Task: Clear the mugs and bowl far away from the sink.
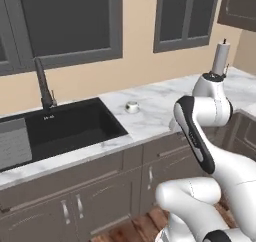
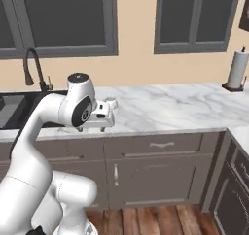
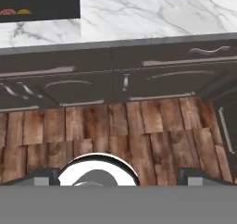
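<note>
A small white mug (image 1: 131, 106) stands on the marble counter just right of the black sink (image 1: 70, 126); the right base view shows the mug (image 2: 112, 102) right behind my hand. My gripper (image 2: 95, 127) hangs at the counter's front edge and points down, nearer than the mug and apart from it. In the hand view its fingertips (image 3: 46, 175) stand far apart over the wooden floor, so the gripper (image 3: 119, 174) is open and holds nothing. The bowl is out of view.
A tall black tap (image 1: 43, 83) rises behind the sink, and a grey ribbed rack (image 1: 12, 143) fills its left part. A paper towel roll (image 2: 237, 70) stands at the counter's far right. Grey cabinet fronts (image 3: 120, 79) run below the counter (image 2: 175, 108).
</note>
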